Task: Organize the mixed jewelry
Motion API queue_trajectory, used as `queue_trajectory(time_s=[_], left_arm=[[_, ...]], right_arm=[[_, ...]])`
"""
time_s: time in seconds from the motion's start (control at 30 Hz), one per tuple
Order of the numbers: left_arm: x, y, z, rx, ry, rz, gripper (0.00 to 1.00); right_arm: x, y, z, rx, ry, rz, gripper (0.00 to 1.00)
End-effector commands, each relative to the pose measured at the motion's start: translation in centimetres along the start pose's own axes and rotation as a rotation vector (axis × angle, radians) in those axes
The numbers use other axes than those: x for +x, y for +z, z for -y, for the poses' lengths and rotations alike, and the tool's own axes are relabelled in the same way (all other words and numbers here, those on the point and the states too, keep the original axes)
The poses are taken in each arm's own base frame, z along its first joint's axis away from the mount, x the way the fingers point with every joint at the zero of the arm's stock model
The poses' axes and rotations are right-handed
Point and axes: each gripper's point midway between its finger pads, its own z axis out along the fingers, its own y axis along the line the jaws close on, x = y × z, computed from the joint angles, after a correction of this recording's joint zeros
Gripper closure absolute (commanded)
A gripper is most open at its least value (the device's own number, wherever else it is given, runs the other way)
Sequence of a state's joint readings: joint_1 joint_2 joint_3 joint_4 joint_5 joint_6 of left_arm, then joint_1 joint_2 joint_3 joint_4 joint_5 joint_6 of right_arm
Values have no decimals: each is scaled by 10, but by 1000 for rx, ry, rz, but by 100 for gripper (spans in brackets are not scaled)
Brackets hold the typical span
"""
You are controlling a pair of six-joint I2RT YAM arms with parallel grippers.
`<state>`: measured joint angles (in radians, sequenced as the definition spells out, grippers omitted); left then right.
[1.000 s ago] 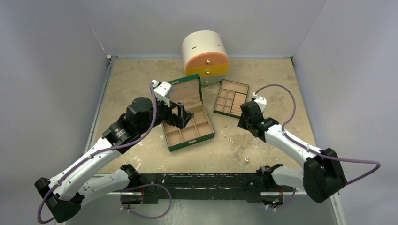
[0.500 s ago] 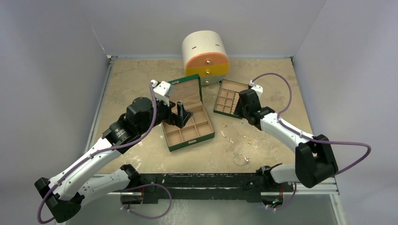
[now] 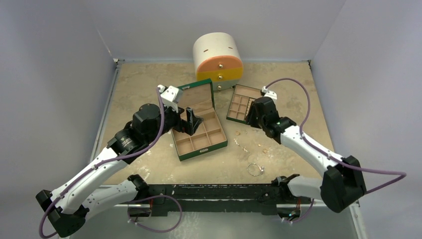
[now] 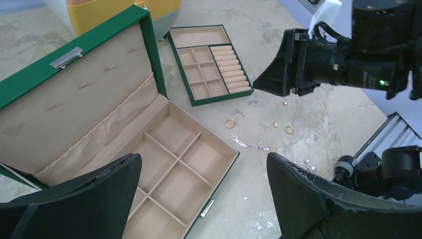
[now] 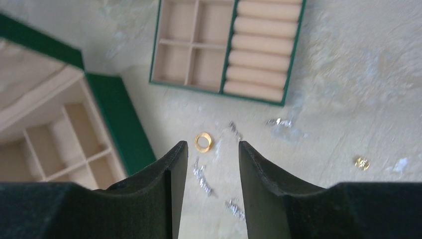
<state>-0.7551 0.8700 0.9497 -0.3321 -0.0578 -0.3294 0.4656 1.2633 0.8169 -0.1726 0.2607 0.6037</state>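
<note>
While left fingers (image 4: pixel 74 199) and right fingers (image 5: pixel 164 199) stand apart, jewelry (image 5: pixel 203 141) dots the mottled beige table (image 3: pixel 144 89).

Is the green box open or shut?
Open. The box has its lid tipped back, and its tan compartments show.

On the tabletop: one green box (image 3: pixel 201 142); one divided tray (image 4: pixel 199 37); one round drawer unit (image 3: pixel 218 52) with three knobs (image 3: pixel 219 77); four small gold pieces (image 4: pixel 226 123), at least two being rings; two tiny silvery bits (image 5: pixel 278 122); two thin silvery strips; one wire hoop (image 3: pixel 255 169); two arms (image 3: pixel 99 169) alongside.
</note>
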Motion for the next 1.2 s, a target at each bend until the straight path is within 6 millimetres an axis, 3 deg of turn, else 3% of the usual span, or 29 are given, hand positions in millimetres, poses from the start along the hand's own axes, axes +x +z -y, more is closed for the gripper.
queue_trajectory(time_s=[0.0, 0.3, 0.47, 0.73, 1.17], left_arm=[[-12, -3, 3, 5, -1, 42, 3], [-9, 0, 2, 1, 1, 28, 3], [-9, 1, 3, 6, 2, 25, 3], [-7, 0, 1, 2, 6, 20, 3], [-10, -3, 1, -1, 9, 28, 3]], right_arm=[[33, -30, 6, 40, -48, -77, 55], [91, -70, 40, 165, 70, -207, 58], [111, -85, 60, 235, 132, -262, 58], [143, -90, 71, 309, 178, -378, 57], [177, -91, 90, 416, 246, -466, 55]])
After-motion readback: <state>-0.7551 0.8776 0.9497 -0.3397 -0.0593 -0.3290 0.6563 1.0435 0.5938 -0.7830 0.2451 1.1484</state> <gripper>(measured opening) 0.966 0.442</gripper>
